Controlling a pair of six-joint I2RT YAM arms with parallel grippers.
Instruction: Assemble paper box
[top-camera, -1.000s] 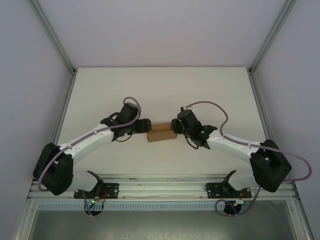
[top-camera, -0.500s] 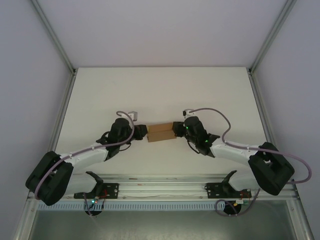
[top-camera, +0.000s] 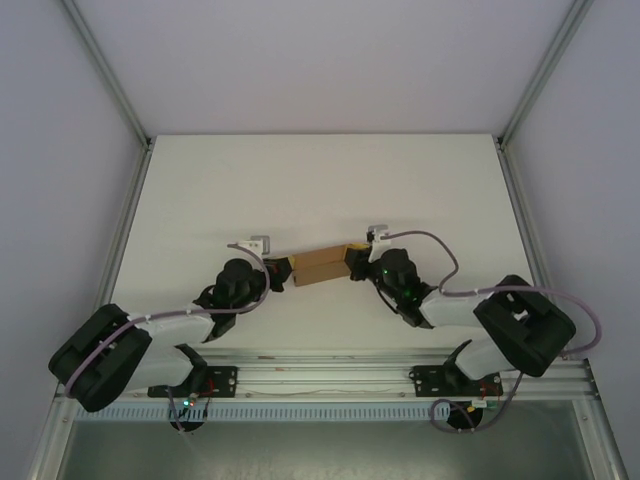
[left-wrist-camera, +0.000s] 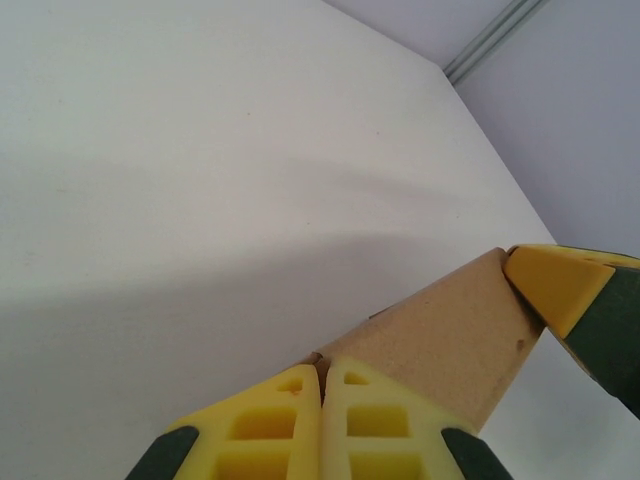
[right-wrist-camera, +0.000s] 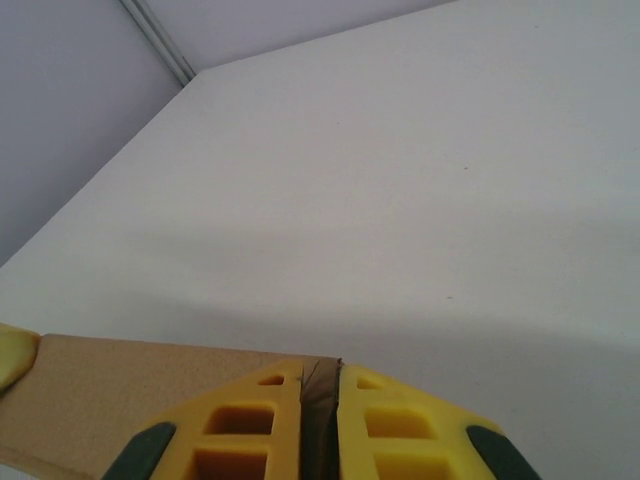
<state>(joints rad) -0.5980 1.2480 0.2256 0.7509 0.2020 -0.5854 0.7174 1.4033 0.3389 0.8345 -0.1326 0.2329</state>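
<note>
The paper box (top-camera: 320, 265), a flat brown kraft piece, hangs between my two grippers near the middle of the white table. My left gripper (top-camera: 283, 269) is shut on its left end. My right gripper (top-camera: 352, 256) is shut on its right end. In the left wrist view the yellow pads (left-wrist-camera: 270, 420) press together with the box (left-wrist-camera: 450, 330) running out from their seam to the right gripper's fingertip (left-wrist-camera: 555, 285). In the right wrist view a thin brown edge sits pinched in my right gripper (right-wrist-camera: 320, 390), and the box (right-wrist-camera: 120, 385) stretches away to the left.
The white table (top-camera: 320, 180) spreads out behind the box. Grey walls and metal frame posts (top-camera: 110, 70) close it in at the sides. An aluminium rail (top-camera: 320, 375) carrying both arm bases runs along the near edge.
Both grippers have turned, and their heights have barely changed. The left gripper, open a second ago, has closed on the box's left end. The right one has tightened on the right end.
</note>
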